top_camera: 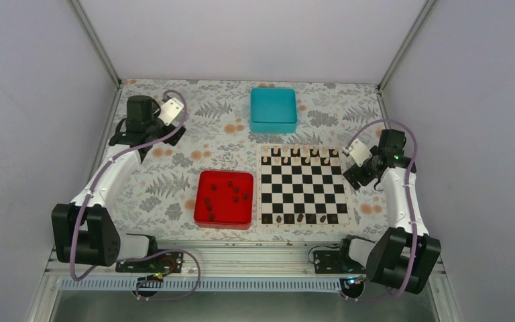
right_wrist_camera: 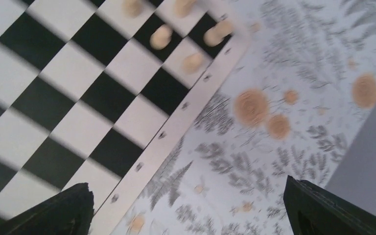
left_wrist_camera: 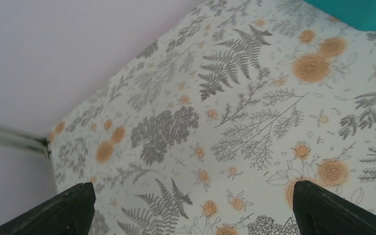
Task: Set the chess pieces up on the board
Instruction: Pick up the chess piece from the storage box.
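Note:
The board (top_camera: 303,188) lies right of centre on the table, and its right edge (right_wrist_camera: 174,128) shows in the right wrist view. Several dark chess pieces (top_camera: 300,217) stand in its near row. More dark pieces (top_camera: 231,192) lie in the red tray (top_camera: 224,174). My right gripper (top_camera: 354,177) (right_wrist_camera: 188,186) hovers open and empty just off the board's right edge, in a blurred view. My left gripper (top_camera: 149,139) (left_wrist_camera: 194,188) hangs open and empty over the bare cloth at the far left.
Pale cream pieces (top_camera: 302,155) (right_wrist_camera: 161,36) fill the board's far rows. A teal box (top_camera: 273,109) (left_wrist_camera: 357,10) sits behind the board. Grey walls close in the floral-covered table (top_camera: 208,144) on three sides.

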Controlling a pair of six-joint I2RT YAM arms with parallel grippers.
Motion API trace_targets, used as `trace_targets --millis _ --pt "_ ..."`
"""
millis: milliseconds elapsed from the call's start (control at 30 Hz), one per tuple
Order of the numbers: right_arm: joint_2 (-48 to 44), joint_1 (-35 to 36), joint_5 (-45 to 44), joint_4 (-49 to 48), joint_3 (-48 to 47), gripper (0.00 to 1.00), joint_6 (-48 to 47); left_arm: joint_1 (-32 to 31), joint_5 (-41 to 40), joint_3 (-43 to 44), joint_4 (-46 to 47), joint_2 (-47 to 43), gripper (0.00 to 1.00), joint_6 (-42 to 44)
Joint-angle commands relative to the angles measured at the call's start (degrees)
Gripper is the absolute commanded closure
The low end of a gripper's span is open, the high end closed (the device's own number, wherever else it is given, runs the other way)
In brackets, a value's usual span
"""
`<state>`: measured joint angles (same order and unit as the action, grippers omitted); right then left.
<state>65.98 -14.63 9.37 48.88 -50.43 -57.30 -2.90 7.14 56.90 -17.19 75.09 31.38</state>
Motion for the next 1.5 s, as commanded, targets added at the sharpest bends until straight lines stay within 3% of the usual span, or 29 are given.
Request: trace_targets --millis 0,233,400,467,733,833,1033,1200,1467 --pt "2.4 -1.6 2.9 -15.9 0.8 0.00 16.4 -7.2 -5.4 6.0 -5.9 1.9 0.00 7.4" --pt "5.0 -11.0 6.4 -32.6 1.9 0.00 34.3 -23.3 -10.9 10.8 -19.5 8.3 0.00 14.9" --pt "1.1 -14.3 0.0 -38.6 5.4 0.00 34.4 -30.5 -12.1 10.7 -24.4 10.8 0.00 16.8" --pt "-0.5 -14.8 -0.1 -39.5 6.7 0.00 34.6 -32.0 -11.3 11.3 -26.6 11.9 0.01 17.0" --pt "-2.9 -16.0 0.9 -39.4 9.1 0.00 33.2 -36.6 -6.8 12.6 -32.4 15.1 0.19 15.0" --pt "-3.5 -16.1 2.6 -38.8 9.1 0.00 32.9 -37.9 -5.1 12.3 -31.7 15.5 0.33 13.5" --pt "-3.5 -16.1 5.3 -37.7 9.1 0.00 32.1 -40.8 -5.6 11.2 -28.6 18.3 0.37 11.1" --pt "-3.5 -16.1 6.8 -37.1 9.0 0.00 31.7 -42.3 -4.9 12.7 -25.3 20.4 0.52 9.7" --pt "-3.6 -16.1 8.2 -36.1 9.3 0.00 30.9 -45.1 -3.6 16.1 -25.2 25.4 0.53 8.8"
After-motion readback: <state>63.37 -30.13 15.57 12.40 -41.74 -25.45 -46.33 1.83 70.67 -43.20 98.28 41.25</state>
